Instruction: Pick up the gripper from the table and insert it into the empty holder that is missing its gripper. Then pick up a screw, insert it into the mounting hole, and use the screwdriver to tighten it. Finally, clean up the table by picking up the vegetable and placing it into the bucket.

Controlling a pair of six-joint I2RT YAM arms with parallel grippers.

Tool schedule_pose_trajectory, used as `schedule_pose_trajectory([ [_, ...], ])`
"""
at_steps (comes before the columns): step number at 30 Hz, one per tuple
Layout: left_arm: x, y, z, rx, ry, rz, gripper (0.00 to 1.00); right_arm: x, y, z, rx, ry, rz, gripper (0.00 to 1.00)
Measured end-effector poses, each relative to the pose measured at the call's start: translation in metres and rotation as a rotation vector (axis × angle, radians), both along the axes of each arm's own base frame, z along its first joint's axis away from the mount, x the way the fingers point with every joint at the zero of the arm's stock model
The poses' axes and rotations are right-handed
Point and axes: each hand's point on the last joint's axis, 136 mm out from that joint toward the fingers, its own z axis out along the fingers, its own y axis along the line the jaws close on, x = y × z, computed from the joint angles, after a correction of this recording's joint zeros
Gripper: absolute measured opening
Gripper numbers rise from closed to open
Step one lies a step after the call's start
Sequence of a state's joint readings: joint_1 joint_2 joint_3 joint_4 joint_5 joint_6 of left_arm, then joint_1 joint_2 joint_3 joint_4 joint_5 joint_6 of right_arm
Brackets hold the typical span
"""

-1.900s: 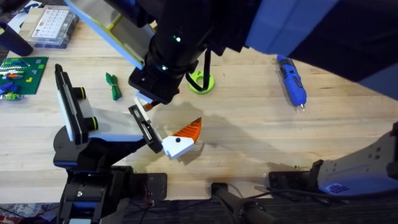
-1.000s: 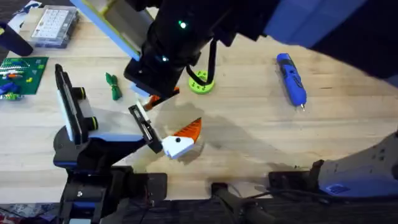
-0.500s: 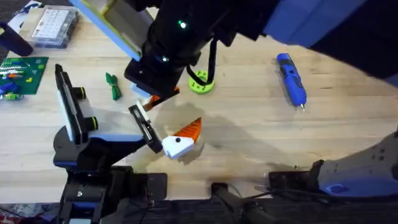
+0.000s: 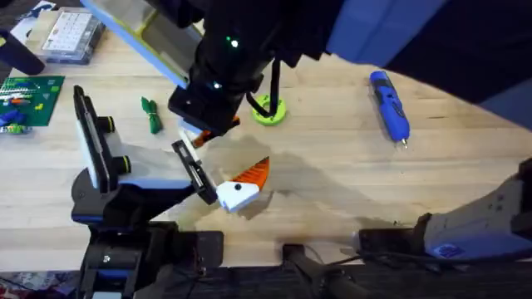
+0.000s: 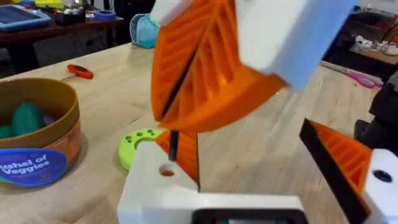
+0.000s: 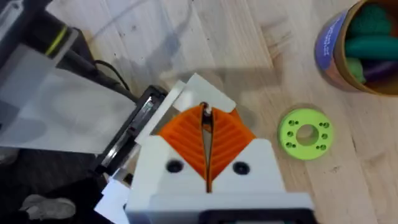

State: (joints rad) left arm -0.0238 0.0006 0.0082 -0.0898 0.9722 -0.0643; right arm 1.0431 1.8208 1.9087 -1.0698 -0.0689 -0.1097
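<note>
My right gripper point(image 6: 205, 134) is shut on a small dark screw point(image 6: 205, 112). From the left wrist view, the screw point(image 5: 173, 140) hangs from the right gripper point(image 5: 199, 68) just above the mounting hole point(image 5: 166, 171). That hole is in the gripper point(image 5: 155, 186), a white block with an orange ribbed finger, seated on my left arm's rail. My left gripper point(image 5: 267, 180) is open with nothing between its fingers. Overhead, the right gripper point(image 4: 208, 131) covers that block. The blue screwdriver point(image 4: 389, 106) lies at the far right. The dark-green vegetable point(image 4: 150, 115) lies between the arms. The bucket point(image 5: 37, 130) holds green pieces.
A lime-green flat ring point(image 4: 268, 110) lies just beyond the grippers. A clear parts box point(image 4: 73, 35) and a green board point(image 4: 29, 95) sit at the far left. A red-handled tool point(image 5: 81, 71) lies behind the bucket. Bare wood stretches between the ring and the screwdriver.
The right arm has shifted slightly left and away over the left arm's rail, still holding the screw. The left arm and the loose things have not moved.
</note>
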Motion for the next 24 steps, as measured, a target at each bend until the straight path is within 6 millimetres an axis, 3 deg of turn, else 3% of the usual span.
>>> schedule_pose_trajectory([
  [24,0.0,0.0,0.0,-0.003,0.005,0.0,0.988,0.003,0.006,-0.025,-0.052,0.029,0.003,0.011],
])
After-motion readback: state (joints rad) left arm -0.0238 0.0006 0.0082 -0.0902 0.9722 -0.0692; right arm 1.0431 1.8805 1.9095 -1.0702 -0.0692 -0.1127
